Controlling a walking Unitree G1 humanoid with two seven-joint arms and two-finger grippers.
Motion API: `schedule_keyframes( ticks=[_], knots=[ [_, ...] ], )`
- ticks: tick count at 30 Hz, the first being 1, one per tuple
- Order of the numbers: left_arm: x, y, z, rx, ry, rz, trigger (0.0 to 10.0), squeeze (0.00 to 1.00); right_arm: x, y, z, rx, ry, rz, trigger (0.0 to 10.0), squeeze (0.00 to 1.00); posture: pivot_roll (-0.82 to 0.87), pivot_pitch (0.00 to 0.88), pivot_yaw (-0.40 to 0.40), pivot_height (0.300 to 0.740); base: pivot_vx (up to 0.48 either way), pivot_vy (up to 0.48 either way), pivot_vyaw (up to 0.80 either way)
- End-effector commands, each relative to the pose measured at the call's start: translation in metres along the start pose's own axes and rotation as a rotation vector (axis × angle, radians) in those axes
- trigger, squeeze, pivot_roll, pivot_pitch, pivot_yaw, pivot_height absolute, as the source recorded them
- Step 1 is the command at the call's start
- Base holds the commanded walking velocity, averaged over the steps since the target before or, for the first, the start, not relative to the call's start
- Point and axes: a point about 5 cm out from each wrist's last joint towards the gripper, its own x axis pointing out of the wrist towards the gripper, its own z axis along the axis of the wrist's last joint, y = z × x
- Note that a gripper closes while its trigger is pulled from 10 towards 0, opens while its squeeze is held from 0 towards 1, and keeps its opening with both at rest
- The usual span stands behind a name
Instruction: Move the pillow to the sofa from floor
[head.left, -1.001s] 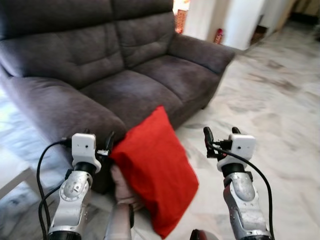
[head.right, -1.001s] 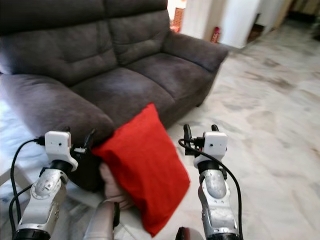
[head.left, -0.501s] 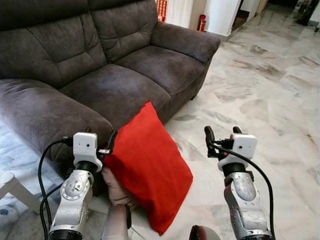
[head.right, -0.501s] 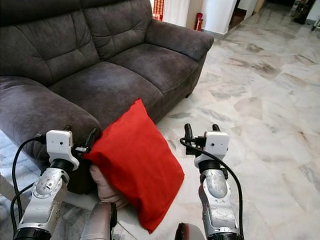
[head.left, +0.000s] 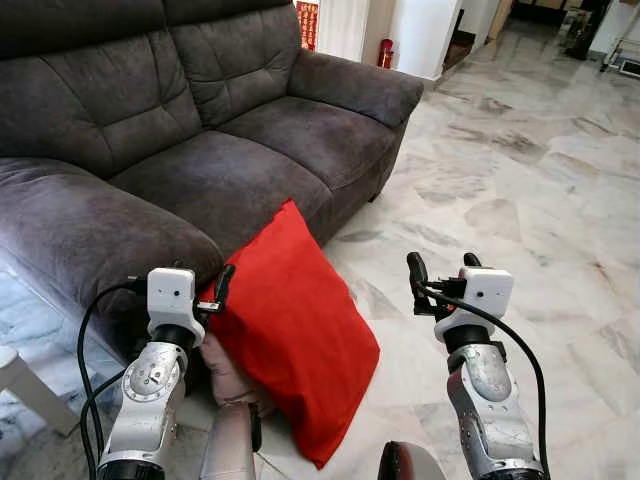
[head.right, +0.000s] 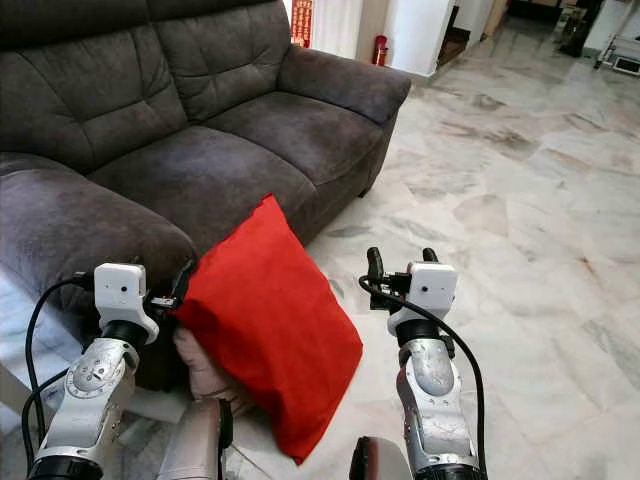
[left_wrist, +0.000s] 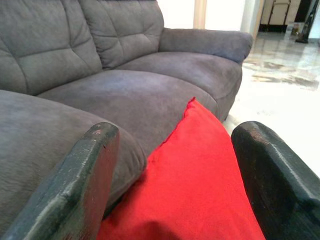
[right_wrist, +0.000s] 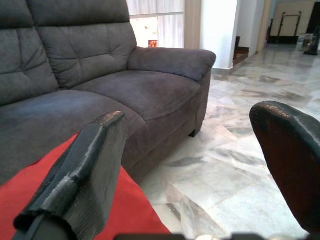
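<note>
a dark grey two-seat fabric sofa (head.left: 200, 150) fills the head view from 9 to 12 o'clock, its near armrest (head.left: 90, 240) bulging at 9 o'clock, just ahead of the left arm. pale veined marble floor (head.left: 520, 200) spreads from 1 to 5 o'clock, with white pillars and a small red cylinder far off at 12 o'clock. a white worktop corner (head.left: 12, 370) pokes in at 8 o'clock.

the red square fabric pillow (head.left: 295, 330) stands on edge at 6 o'clock, one corner pointing up against the sofa's front and its lower corner down toward the floor. a pinkish-beige cushion (head.left: 228, 375) sits under its left edge, and a silver limb lies below that.

the left tool (head.left: 222, 290) is at 7 o'clock, right at the pillow's left edge; in the left wrist view its black fingers (left_wrist: 85, 180) stand spread wide with the red fabric between them, whether they press it i cannot tell. the right tool (head.left: 440, 268) hangs at 5 o'clock, apart from the pillow's right side, fingers (right_wrist: 90, 170) spread and holding nothing.
</note>
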Motion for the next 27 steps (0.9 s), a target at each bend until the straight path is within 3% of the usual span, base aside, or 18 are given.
schedule_keyframes(
  ticks=[1, 8, 27],
  knots=[
    [0.0006, -0.0039, -0.0024, -0.004, 0.018, -0.022, 10.0, 0.0, 0.0026, 0.0007, -0.0013, 0.0, 0.018, 0.018, 10.0, 0.0, 0.12, 0.0, -0.07, 0.557, 0.0, 0.0, 0.0],
    [0.0007, -0.0046, -0.004, 0.0, 0.027, -0.028, 10.0, 0.0, 0.0011, 0.0063, -0.0006, 0.001, 0.0, 0.048, 10.0, 0.0, 0.12, 0.0, -0.069, 0.498, 0.0, 0.0, 0.0],
    [-0.0003, -0.005, -0.0089, -0.036, 0.07, -0.033, 10.0, 0.0, -0.0009, 0.0057, -0.003, -0.02, 0.01, 0.059, 10.0, 0.0, 0.12, 0.0, -0.06, 0.498, 0.0, 0.0, 0.03]
  ],
)
